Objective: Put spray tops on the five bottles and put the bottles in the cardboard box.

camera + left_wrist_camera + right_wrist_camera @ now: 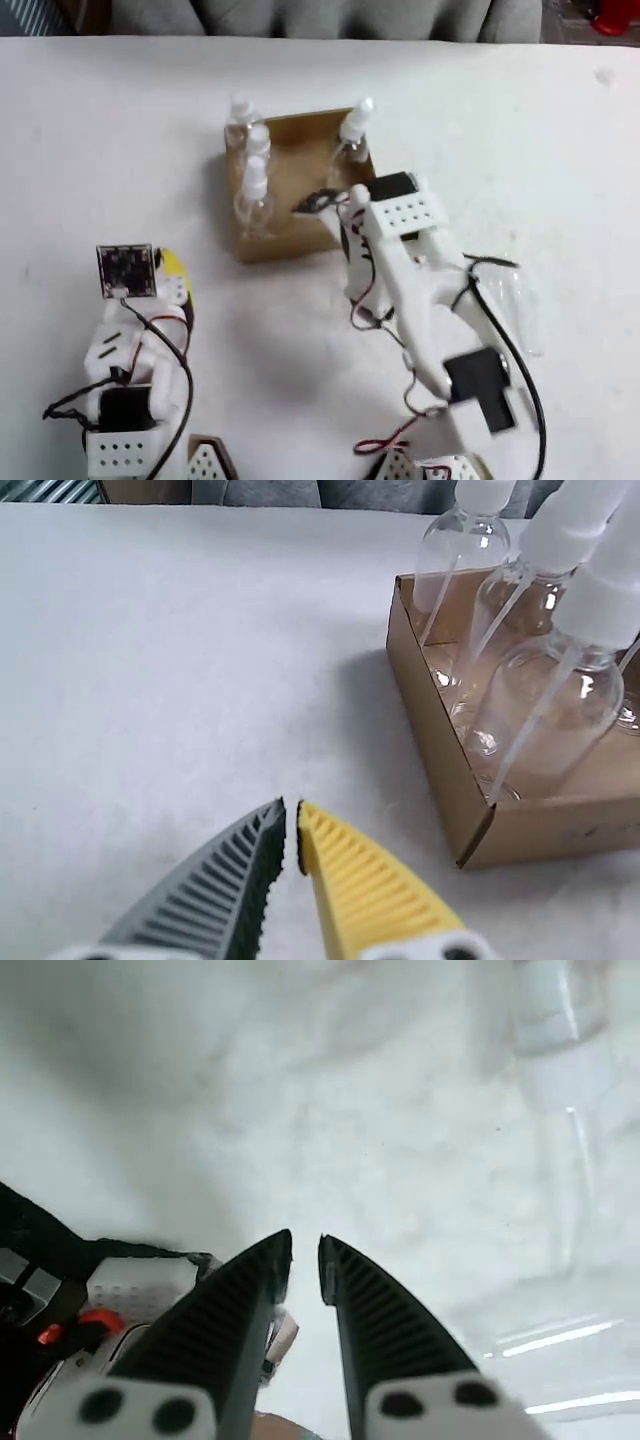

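- High view: the cardboard box [290,245] is being shown at mid-tabletop [110,120], open side up.
- A row of three bottles [255,170] is being held upright inside the box, along its left-hand wall as seen from above. Each is being capped w/ a white spray top [258,140].
- In the left wrist view, thin dip tubes are being shown inside these clear bottles.
- A fourth bottle [350,140] is being held upright in the box's far right corner, also w/ a top on.
- A fifth bottle [520,300], clear, is being supported on its side by the tabletop. It is outside the box, just right of the right arm [420,300].
- In the right wrist view a white top seems to be lying apart from it, but that is being obscured by blur.
- The left arm [130,380] is being shown folded at the front left, apart from the box.
- Left pincer [290,812]: the grey & yellow fingers [370,890] are being held nearly together, w/ only a narrow slit btwn the tips & nothing gripped. It is being pointed at bare tabletop nr the box, not touching it.
- Right pincer [305,1242]: the black fingers [210,1340] are being held w/ a narrow gap & nothing btwn them. Bare tabletop is being shown beyond the tips, the lying bottle off to one side.
- From above, the box's front right corner is being overlapped by the right arm.
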